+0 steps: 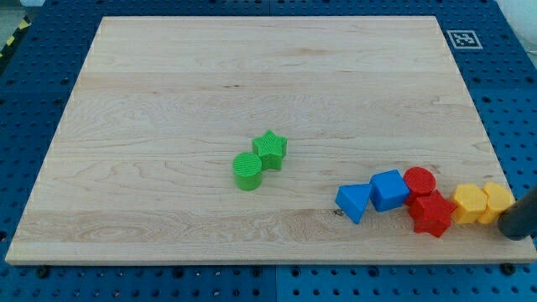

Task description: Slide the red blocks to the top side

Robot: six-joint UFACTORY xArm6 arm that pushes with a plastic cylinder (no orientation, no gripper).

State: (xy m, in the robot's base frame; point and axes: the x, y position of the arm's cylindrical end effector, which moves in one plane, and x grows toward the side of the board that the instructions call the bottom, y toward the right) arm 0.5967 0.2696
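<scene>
A red round block point(419, 180) and a red star block point(431, 215) sit touching each other near the view's bottom right of the wooden board point(252, 75). The red round block touches a blue cube point(389, 190) on its left. My tip point(513, 235) is the dark rod end at the view's right edge, just right of the yellow blocks and apart from the red blocks.
A blue triangular block point(354, 201) lies left of the blue cube. Two yellow blocks point(470, 204) point(497, 200) lie right of the red star. A green star point(270, 149) and a green round block point(247, 170) touch near the board's middle. A marker tag point(463, 38) sits at top right.
</scene>
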